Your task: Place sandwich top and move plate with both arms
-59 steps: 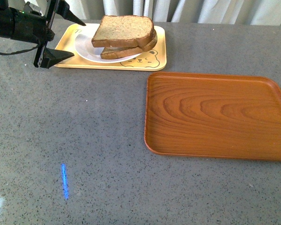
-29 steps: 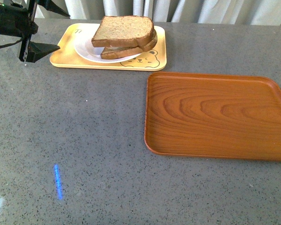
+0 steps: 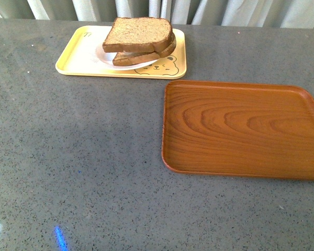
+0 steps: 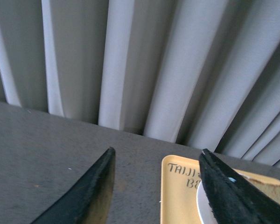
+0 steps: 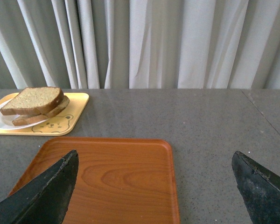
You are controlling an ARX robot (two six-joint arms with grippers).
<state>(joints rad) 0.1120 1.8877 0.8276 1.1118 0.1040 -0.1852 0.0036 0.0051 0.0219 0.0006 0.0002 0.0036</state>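
The table [image 3: 94, 157] is grey speckled stone (slightly glossy); the brown tray [image 3: 240, 130] shows smooth wood grain; the sandwich top [image 3: 138, 32] looks rough.

Yellow tray [image 4: 179, 196] corner: dark lettering, apparently "TAIJI", second line cut off.

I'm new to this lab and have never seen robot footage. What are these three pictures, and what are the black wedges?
They come from a two-armed robot. One camera sits on its body and looks across the grey table; the others ride on the wrists. The black wedges are pincer fingers: the left pincer and the right pincer, both open and empty. On the table, a yellow bear tray carries a white plate with a stacked sandwich, the sandwich top already on it. Nearby lies a brown wooden tray, with nothing on it.
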